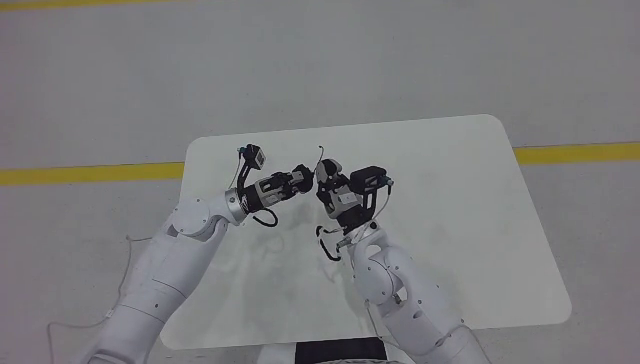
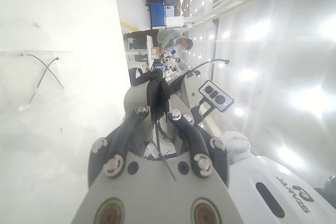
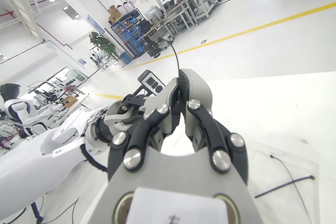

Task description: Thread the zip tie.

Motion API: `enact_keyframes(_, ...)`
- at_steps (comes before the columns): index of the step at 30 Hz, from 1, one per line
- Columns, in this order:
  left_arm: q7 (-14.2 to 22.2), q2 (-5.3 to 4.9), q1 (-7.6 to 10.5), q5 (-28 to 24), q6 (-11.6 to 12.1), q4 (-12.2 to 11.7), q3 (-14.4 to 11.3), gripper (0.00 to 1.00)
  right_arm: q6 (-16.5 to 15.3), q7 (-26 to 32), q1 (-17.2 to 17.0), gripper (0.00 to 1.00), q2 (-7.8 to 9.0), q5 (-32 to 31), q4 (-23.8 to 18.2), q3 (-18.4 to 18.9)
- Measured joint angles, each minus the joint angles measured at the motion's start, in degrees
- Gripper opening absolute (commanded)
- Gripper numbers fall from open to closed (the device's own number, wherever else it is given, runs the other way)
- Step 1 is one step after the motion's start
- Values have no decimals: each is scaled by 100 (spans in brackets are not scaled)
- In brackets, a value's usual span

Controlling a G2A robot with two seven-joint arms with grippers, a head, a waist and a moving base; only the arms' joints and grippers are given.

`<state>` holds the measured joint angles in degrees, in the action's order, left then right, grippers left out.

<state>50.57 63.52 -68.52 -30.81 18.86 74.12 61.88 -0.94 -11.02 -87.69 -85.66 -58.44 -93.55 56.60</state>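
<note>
Fingers of both arms hide most of the zip tie.

Over the worktop, just left of the top view's centre, the left end effector meets the right end effector beside it, a zip tie pinched in both, while two more ties lie crossed on the worktop.

Dark capital lettering with a logo, a brand mark, stands on a white arm cover at the lower right of the left wrist view. A white label at the bottom centre of the right wrist view bears a mark cut off by the edge. Wall signs at its upper left are too small to read.
</note>
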Motion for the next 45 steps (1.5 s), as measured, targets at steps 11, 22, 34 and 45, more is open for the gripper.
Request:
enact_keyframes(11, 0, 0, 0, 0, 0, 0, 0, 0, -46, -76, -12, 0, 8, 8, -48, -9)
enact_keyframes(22, 0, 0, 0, 0, 0, 0, 0, 0, -24, -119, 30, 0, 8, -15, -8, -28)
enact_keyframes(34, 0, 0, 0, 0, 0, 0, 0, 0, 124, -111, 98, 0, -3, -57, 65, -51)
enact_keyframes(45, 0, 0, 0, 0, 0, 0, 0, 0, 172, -94, 98, 0, -5, -112, 89, -81)
